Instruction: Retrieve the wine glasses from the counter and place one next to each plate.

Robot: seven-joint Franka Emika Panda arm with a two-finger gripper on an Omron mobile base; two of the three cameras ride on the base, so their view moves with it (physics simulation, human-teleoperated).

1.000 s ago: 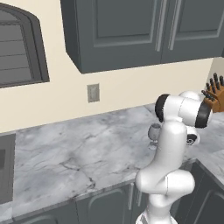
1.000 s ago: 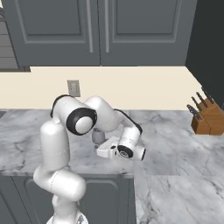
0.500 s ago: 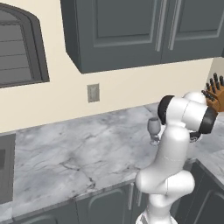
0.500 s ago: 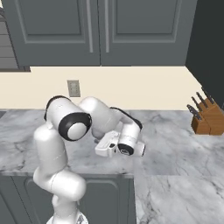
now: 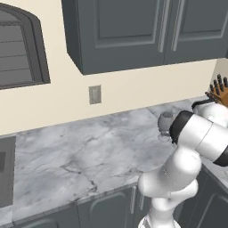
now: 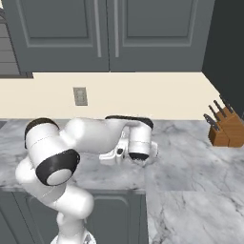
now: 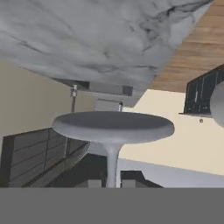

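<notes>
End effector (image 7: 111, 183) closed narrowly on the thin stem of a wine glass (image 7: 112, 131), foot filling the hand view. Glass (image 5: 165, 121) held above the marble bench (image 5: 80, 156), right of middle, near the knife block (image 6: 226, 131).

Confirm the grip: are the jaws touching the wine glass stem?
Touching. In the hand view the wine glass stem runs down between the two dark fingertips, which press against it with no gap.
</notes>
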